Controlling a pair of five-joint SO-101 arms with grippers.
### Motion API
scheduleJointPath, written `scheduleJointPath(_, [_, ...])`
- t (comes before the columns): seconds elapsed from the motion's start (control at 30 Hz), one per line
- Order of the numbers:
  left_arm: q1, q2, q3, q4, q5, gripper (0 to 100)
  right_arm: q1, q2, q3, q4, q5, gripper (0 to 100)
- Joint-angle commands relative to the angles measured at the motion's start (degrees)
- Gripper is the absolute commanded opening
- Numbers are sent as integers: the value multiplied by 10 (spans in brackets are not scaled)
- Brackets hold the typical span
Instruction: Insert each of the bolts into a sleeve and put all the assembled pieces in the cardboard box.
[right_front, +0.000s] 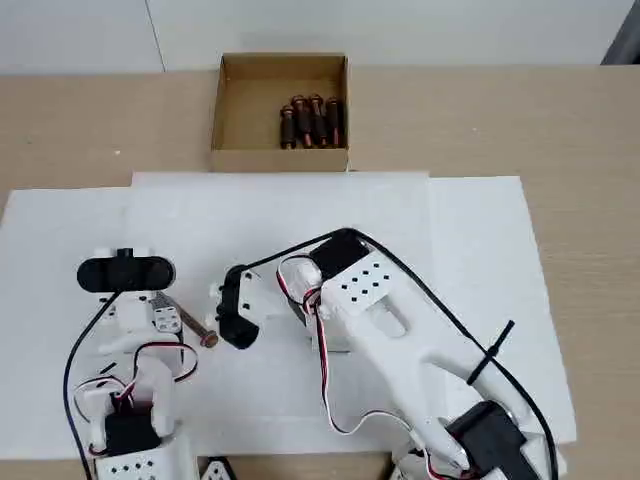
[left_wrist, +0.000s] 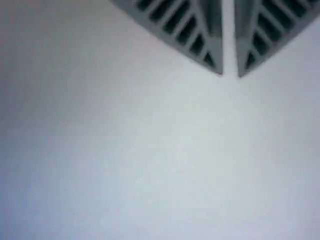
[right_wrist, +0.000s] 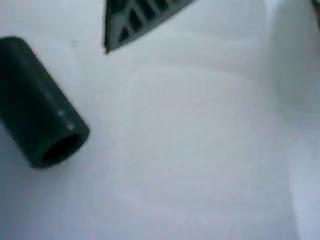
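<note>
**Open run to the box, tight squeeze between the arms**

You have open white sheet (right_front: 300, 210) all the way from the arms up to the cardboard box (right_front: 232, 110). Inside the box the left half is free; four assembled pieces (right_front: 312, 122) lie along its right side. The tight spot is left of centre, where the bolt (right_front: 192, 329) lies in the narrow gap between the left gripper (left_wrist: 229, 74) and the right gripper (right_front: 236, 325). The sleeve (right_wrist: 42, 125) lies on the sheet just beside the right gripper's fingers (right_wrist: 140, 20). The right arm (right_front: 400, 340) slants across the sheet's right half and bars that side.
</note>
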Motion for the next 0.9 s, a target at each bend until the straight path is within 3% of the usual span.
scheduleJointPath(0.0, [-2,-6,-2,-2,-2,6,-3,-15,9,-22,16,236])
scheduleJointPath(0.67, [-2,-6,-2,-2,-1,6,-13,-15,152,-180,46,233])
scheduleJointPath(0.87, [-2,-6,-2,-2,-1,6,-13,-10,164,-205,44,93])
